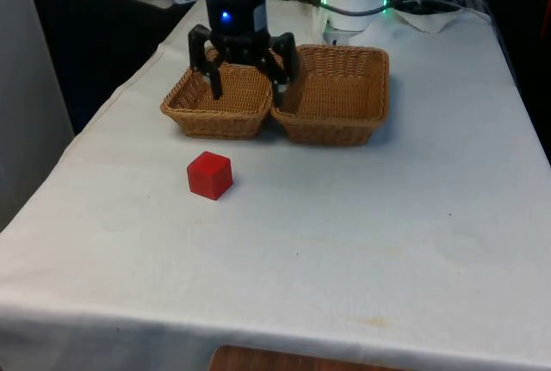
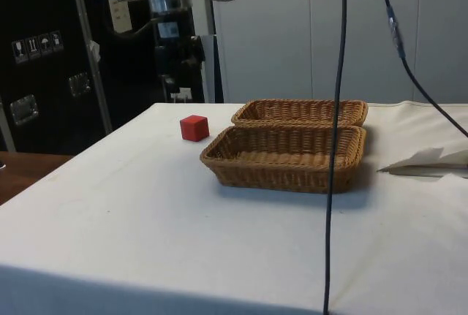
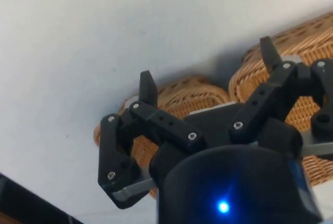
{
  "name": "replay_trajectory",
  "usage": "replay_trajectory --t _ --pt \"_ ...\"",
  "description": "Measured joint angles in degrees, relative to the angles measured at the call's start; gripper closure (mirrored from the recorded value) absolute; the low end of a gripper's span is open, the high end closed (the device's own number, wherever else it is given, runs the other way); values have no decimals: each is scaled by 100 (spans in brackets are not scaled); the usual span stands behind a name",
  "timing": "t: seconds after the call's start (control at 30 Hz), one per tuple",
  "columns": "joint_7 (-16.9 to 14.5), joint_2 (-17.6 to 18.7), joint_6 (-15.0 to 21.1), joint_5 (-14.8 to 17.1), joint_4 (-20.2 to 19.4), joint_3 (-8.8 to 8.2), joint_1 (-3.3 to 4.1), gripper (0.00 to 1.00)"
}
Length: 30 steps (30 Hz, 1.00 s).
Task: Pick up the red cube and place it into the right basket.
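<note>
A: Where did the red cube [image 1: 210, 175] sit?

B: On the white cloth [image 1: 344, 233], bare table all round it, well apart from both wicker baskets. In the front view it lay at about seven o'clock from the gripper [image 1: 244, 85], nearer the camera than the baskets. In the side view the cube [image 2: 194, 127] stood just beside the corner of the nearer basket [image 2: 285, 158], not touching it.

A: And the gripper?

B: Its fingers were spread wide with nothing between them (the wrist view showed the two black fingertips [image 3: 148, 84] well apart). It hung above the bare table in front of the baskets, close to the cube.

A: So which way would the move run?

B: I judged the cube untouched and the pick not yet begun. The gripper needed to travel a little to the left in the front view, then descend. The cube has no long axis, but it sat turned a little, one corner toward the camera, so the wrist might want a slight rotation to meet flat faces.

A: And the target?

B: The basket on the front view's right [image 1: 340, 95], empty (which side counts as "right" I took from that view).
</note>
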Motion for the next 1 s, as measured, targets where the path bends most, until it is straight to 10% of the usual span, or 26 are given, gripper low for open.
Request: replay_trajectory --t 1.0 --pt "-625 1192 -52 1020 974 -458 -229 0"
